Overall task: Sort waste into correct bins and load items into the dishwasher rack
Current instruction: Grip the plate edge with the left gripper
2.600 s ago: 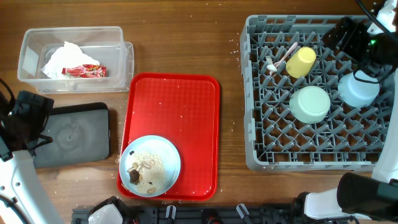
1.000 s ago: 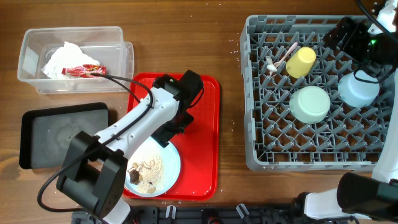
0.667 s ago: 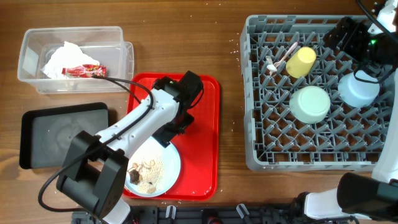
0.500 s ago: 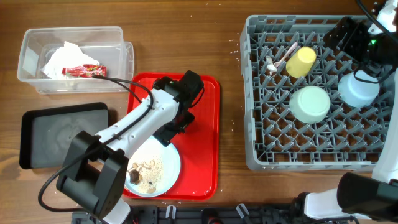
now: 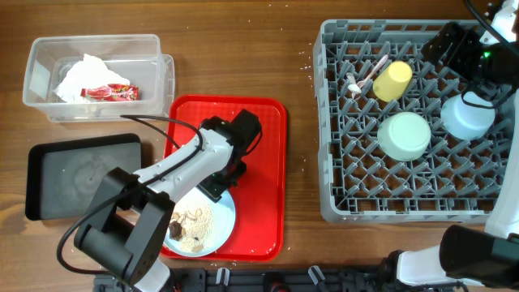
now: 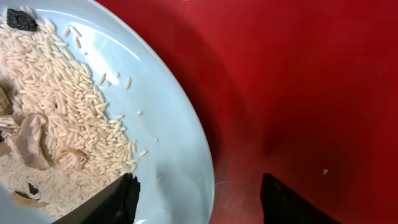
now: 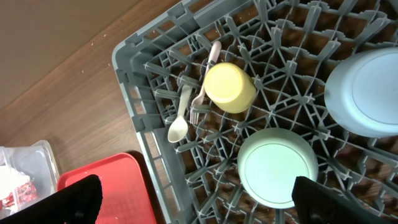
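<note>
Left gripper (image 6: 202, 199) is spread wide, straddling the plate (image 6: 168, 130) rim around its 1 o'clock, at the tray's (image 5: 263, 146) 7 o'clock corner. Plate's stiff, slick, probably light. Crumbs (image 6: 56, 112) slide, so pinch that rim and keep it level.

We see our left arm (image 5: 185, 156) white with black joints, 1 thin black cable; our right arm (image 5: 458, 45) white with black joints, 1 green light.

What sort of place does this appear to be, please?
Likely a tabletop dish-clearing station, perhaps staged: a grey dishwasher rack, a red tray carrying a plate of leftovers, and a clear box holding rubbish.
</note>
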### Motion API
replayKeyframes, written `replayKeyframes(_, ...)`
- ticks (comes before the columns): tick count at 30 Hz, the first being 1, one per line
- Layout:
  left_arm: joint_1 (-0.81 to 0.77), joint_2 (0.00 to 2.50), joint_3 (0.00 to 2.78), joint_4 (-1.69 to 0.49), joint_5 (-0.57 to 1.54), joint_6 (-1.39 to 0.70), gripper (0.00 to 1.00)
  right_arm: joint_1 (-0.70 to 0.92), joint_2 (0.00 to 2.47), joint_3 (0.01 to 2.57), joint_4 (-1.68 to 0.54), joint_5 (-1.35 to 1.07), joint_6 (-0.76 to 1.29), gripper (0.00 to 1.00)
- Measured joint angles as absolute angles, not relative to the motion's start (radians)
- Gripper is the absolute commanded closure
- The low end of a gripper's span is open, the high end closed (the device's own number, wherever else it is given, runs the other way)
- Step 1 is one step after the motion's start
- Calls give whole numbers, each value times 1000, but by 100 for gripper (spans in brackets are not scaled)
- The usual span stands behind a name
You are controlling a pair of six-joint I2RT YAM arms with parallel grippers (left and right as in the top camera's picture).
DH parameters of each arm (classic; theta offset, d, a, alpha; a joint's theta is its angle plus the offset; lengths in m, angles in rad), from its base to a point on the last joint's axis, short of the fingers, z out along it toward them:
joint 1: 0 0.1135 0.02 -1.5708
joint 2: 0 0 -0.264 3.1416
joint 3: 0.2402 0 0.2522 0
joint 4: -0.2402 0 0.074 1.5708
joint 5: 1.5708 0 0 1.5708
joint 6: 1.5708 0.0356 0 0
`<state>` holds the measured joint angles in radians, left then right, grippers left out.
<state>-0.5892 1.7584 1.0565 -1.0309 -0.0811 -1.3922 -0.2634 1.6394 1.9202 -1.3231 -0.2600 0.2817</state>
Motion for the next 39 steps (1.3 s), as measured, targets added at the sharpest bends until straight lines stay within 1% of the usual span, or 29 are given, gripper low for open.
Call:
replayKeyframes(3, -594, 1758, 1053, -982, -81, -1401, 48, -263, 1639, 1920, -1323, -260, 282, 0)
replayKeyframes(8, -596, 1765, 1053, -975, -82, -1402, 49, -263, 1639, 1920, -1323, -260, 282, 0)
replayKeyframes(11, -596, 1792, 1053, -976, -82, -1405, 53, -263, 1639, 1920, -1323, -260, 282, 0)
replayKeyframes(12, -596, 1797, 1053, -976, -82, -1405, 56, -263, 1639, 1920, -1323, -260, 282, 0)
replayKeyframes(13, -596, 1802, 1053, -976, -81, -1405, 66, -263, 1639, 1920, -1323, -260, 282, 0)
replayKeyframes(14, -596, 1802, 1053, -975, -81, -1406, 72, -263, 1639, 1920, -1323, -260, 282, 0)
replayKeyframes(16, -596, 1802, 1053, -976, -82, -1412, 81, -263, 1639, 1920, -1323, -260, 282, 0)
replayKeyframes(17, -596, 1802, 1053, -976, -83, -1413, 87, -263, 1639, 1920, -1323, -260, 282, 0)
replayKeyframes(18, -596, 1802, 1053, -976, -82, -1414, 90, -263, 1639, 1920, -1323, -260, 282, 0)
replayKeyframes(19, -596, 1802, 1053, -976, -81, -1411, 96, -263, 1639, 1920, -1323, -260, 282, 0)
replayKeyframes(33, -596, 1802, 1053, -997, -81, -1416, 96, -263, 1639, 1920, -1323, -260, 282, 0)
replayKeyframes(39, -596, 1802, 1095, -1086, -82, -1411, 96, -263, 1639, 1920, -1323, -260, 282, 0)
